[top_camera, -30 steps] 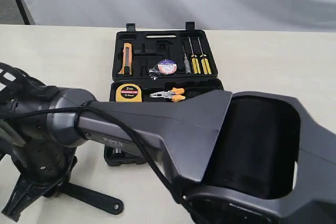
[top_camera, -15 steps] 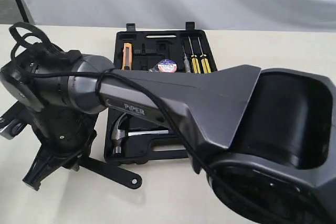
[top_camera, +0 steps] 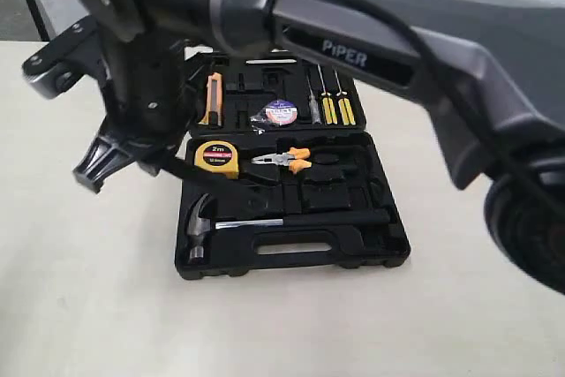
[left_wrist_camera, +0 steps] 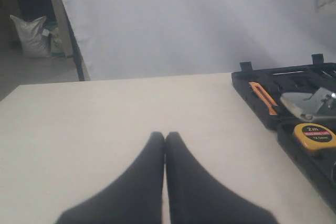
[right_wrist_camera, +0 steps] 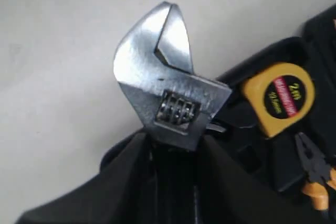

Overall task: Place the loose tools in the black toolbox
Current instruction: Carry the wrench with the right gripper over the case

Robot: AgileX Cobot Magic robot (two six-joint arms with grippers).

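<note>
Right claw [right_wrist_camera: 174, 149] has risen — wrench [right_wrist_camera: 160, 80] clamped — beside the toolbox [top_camera: 353, 259].

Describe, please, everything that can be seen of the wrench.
The wrench is adjustable, with a shiny silver metal head, a little scratched: a fixed jaw, a sliding jaw and a ribbed thumbwheel under them. The jaws stand slightly apart, with nothing between them. The right hand is shut on it just below the head, hiding the handle in the wrist view. The head sticks out of the hand, near the toolbox rim and the tape measure.
</note>
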